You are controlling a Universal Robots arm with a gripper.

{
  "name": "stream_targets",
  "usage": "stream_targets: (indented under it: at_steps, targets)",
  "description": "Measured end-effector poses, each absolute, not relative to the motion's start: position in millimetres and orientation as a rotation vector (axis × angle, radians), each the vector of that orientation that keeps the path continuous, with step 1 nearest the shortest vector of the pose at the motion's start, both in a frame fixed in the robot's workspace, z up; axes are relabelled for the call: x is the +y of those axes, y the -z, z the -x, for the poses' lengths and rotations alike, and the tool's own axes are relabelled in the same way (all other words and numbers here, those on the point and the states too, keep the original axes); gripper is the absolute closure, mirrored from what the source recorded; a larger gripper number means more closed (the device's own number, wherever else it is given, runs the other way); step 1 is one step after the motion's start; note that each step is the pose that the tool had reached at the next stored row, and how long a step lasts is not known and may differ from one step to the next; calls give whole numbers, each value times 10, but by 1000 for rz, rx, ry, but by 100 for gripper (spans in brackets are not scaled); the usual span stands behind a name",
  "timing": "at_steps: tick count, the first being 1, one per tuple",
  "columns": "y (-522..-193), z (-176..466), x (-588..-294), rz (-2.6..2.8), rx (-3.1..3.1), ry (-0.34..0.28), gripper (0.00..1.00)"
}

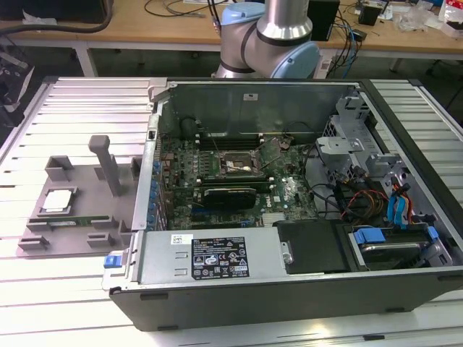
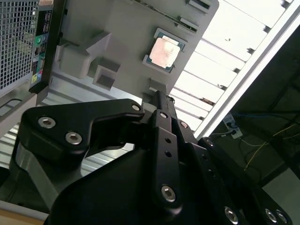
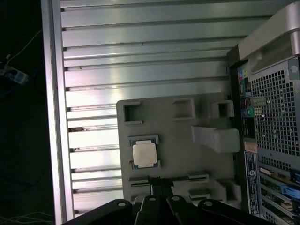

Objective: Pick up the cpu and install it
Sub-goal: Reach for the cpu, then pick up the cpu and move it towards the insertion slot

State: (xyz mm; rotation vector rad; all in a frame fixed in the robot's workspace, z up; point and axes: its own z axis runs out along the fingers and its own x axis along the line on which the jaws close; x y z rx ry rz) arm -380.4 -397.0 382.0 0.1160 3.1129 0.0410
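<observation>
Cpu (image 3: pixel 144 153), square with pale-edged silver top, sits in grey holder (image 3: pixel 185 161); tool (image 3: pixel 157 183) grip unreadable.

You see the cpu (image 3: pixel 144 153) lying flat in a recess of the grey holder (image 3: pixel 178 136). The holder rests on the slatted table (image 3: pixel 140 51), just beside the case (image 3: pixel 272 117). The gripper (image 3: pixel 157 185) is well away from the cpu.

Silver arm (image 1: pixel 286 22) — pale-blue joint caps (image 1: pixel 235 18); black pincer (image 3: pixel 159 182) — silver screws (image 2: pixel 47 123).
</observation>
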Motion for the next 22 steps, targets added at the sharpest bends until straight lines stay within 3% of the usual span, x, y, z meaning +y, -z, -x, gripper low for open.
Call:
stream_targets:
  at_steps: [15, 19, 20, 22]
  targets:
    - [-3820, 3811, -3970, -116, 3113, -41, 89]
    - [-3820, 3812, -3970, -116, 3113, -41, 64]
    - [-3820, 3812, -3970, -116, 3113, -41, 64]
    - [-3820, 3812, -3970, -116, 3113, -41, 45]
